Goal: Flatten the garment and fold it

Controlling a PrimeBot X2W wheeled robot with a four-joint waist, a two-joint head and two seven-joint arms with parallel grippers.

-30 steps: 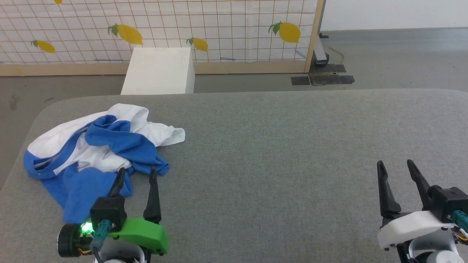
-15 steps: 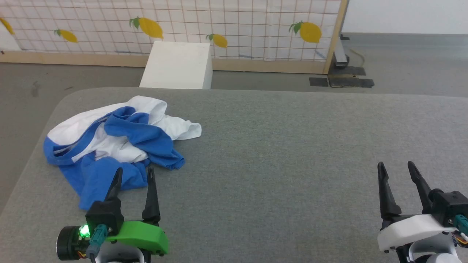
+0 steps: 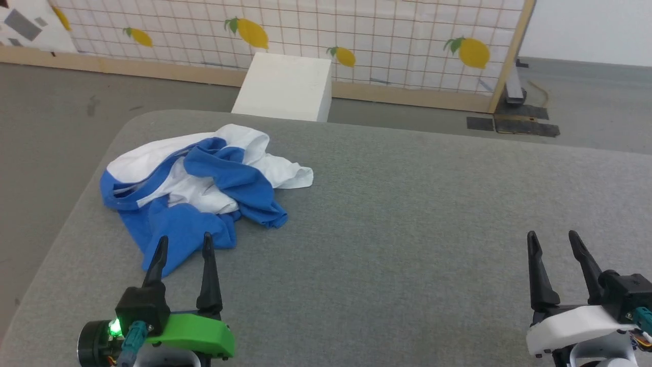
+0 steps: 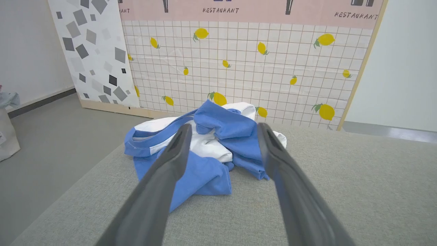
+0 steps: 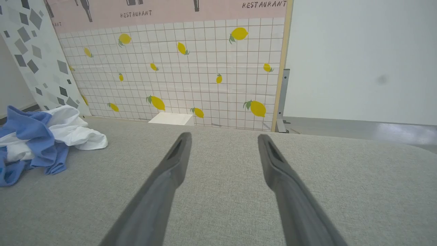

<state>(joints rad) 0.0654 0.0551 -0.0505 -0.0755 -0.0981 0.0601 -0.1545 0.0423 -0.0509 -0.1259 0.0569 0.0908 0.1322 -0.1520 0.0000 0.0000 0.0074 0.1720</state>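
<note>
Blue-and-white shirt (image 3: 204,188) lies bunched near table's (image 3: 417,214) left edge, close to left gripper (image 3: 184,237), which is wide open & empty; right gripper (image 3: 552,234), also wide open, well apart. Risk: pinching several layers, or dragging shirt off edge.

The word "RESTAURANT" is read, repeated in dark capitals, on the pink band (image 4: 256,8) atop the lemon panel (image 4: 239,68), well ahead of and above the left tool (image 4: 222,128). The same is read beyond the right tool (image 5: 223,136).
</note>
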